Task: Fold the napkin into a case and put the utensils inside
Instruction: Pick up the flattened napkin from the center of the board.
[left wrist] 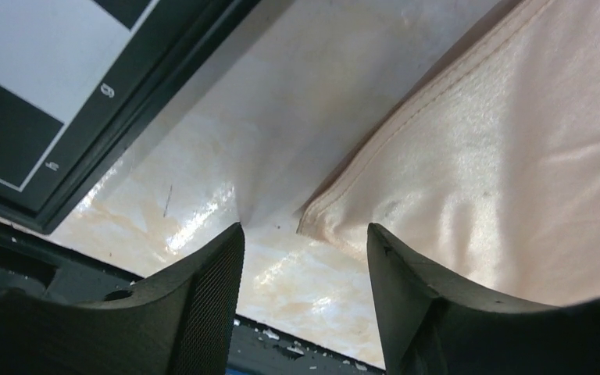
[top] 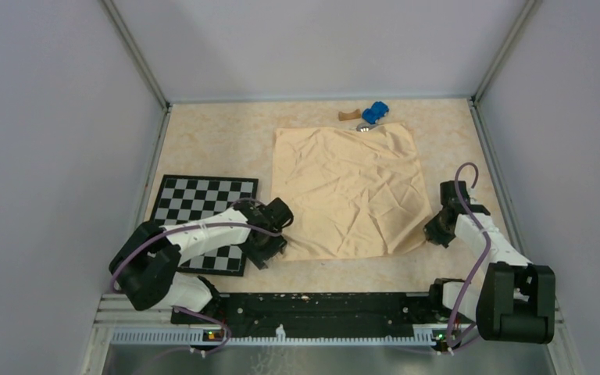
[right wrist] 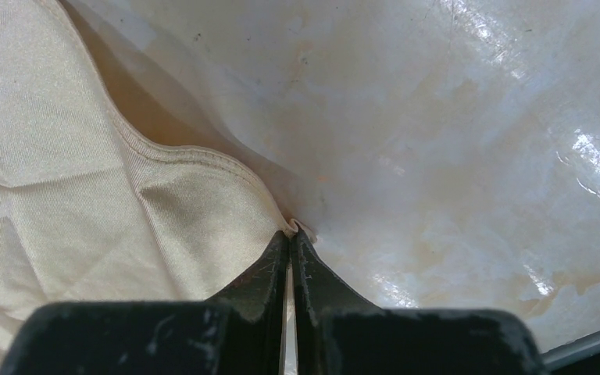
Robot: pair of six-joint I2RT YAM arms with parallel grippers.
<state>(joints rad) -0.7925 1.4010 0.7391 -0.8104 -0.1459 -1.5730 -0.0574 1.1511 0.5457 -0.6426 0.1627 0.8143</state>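
The right gripper (right wrist: pixel 291 234) is pinching the napkin (top: pixel 348 187) at five o'clock (jaws pressed tight); the left gripper (left wrist: pixel 305 230), jaws spread, is straddling its seven o'clock corner.

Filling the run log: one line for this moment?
stage: pre-fold | napkin: flat, unfolded | right fingers: shut on near-right corner | left fingers: open around near-left corner

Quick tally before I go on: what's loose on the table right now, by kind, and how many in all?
napkin, peach: 1
checkerboard mat: 1
toy car, blue: 1
wooden block, brown: 1
utensil, silver: 1 showing at the napkin's far edge by the car; others may be hidden
Total: 5 visible
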